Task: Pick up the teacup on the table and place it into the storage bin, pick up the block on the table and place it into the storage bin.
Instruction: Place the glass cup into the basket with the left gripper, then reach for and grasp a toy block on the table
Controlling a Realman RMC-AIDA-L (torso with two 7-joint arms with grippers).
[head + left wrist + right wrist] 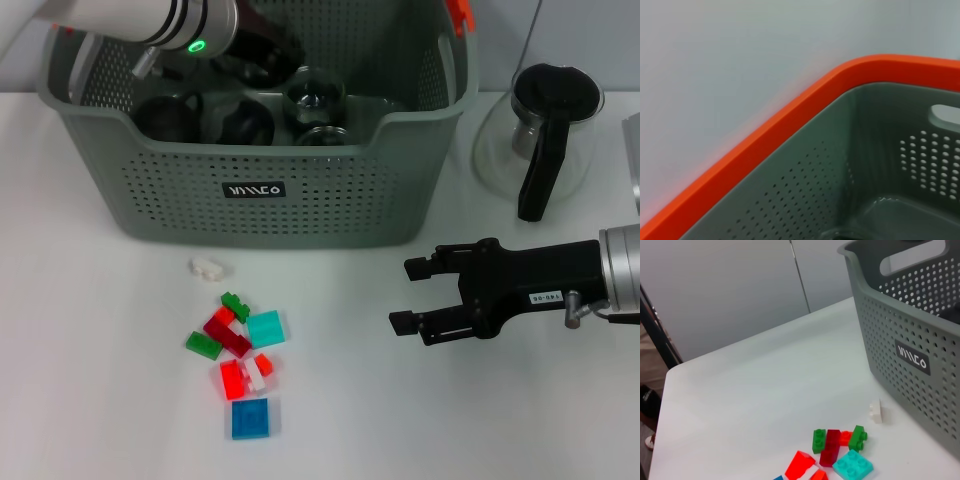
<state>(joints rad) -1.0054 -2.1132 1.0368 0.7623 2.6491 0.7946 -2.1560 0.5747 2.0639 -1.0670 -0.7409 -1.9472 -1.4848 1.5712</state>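
Note:
The grey-green storage bin (pixel 260 190) stands at the back of the white table (pixel 100 400). Several dark and glass teacups (pixel 315 98) lie inside it. My left arm reaches over the bin's back left corner, and the left gripper (pixel 260 52) hangs inside, above the cups. A loose pile of blocks (pixel 236 340) in red, green, cyan and blue lies in front of the bin, with a small white block (pixel 208 267) apart from it. To the right of the pile my right gripper (pixel 412 295) hovers open and holds nothing. The right wrist view shows the pile of blocks (pixel 840 450) and the bin (pixel 910 340).
A glass carafe (pixel 545 125) with a black handle and lid stands to the right of the bin, behind my right arm. The left wrist view shows the bin's orange rim (pixel 790 117) and its perforated inner wall (pixel 815 190).

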